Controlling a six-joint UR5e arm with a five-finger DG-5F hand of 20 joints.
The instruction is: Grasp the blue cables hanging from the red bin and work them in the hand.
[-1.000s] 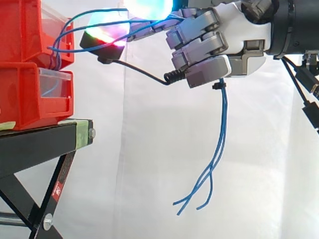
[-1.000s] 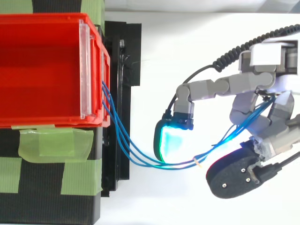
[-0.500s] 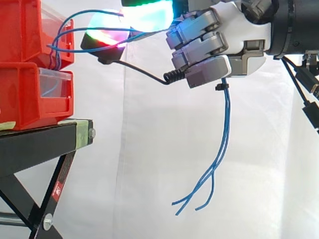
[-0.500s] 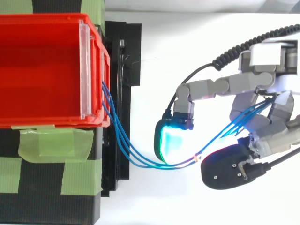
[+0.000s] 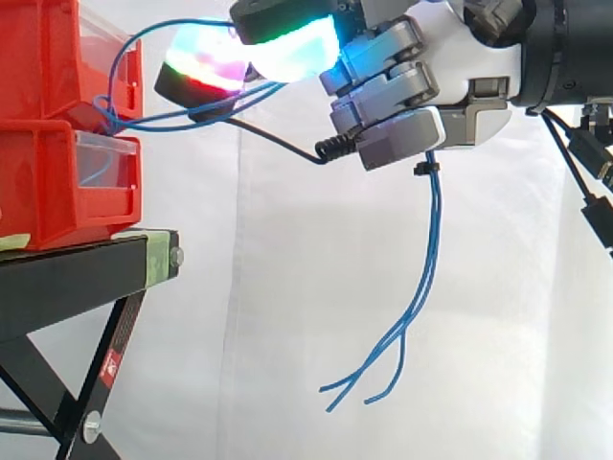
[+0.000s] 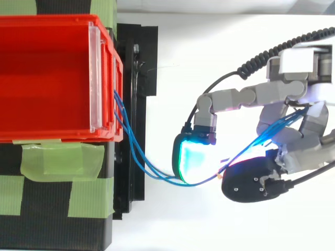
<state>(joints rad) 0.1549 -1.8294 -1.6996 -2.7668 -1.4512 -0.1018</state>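
I'm still gripping the blue cables (image 5: 436,240) in my curled hand (image 5: 450,86), strung over from the red bin (image 5: 38,182), ends dangling below. Thumb's creeping inward, so the strands are slackening, and I reckon the kneading's getting going.

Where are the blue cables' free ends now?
Side view: the blue cables hang below the robot hand, their free ends at lower centre, right of the black stand.

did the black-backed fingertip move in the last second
Yes. In the top view the black-backed fingertip of the hand, which grips the cables, slid left toward the red bin.
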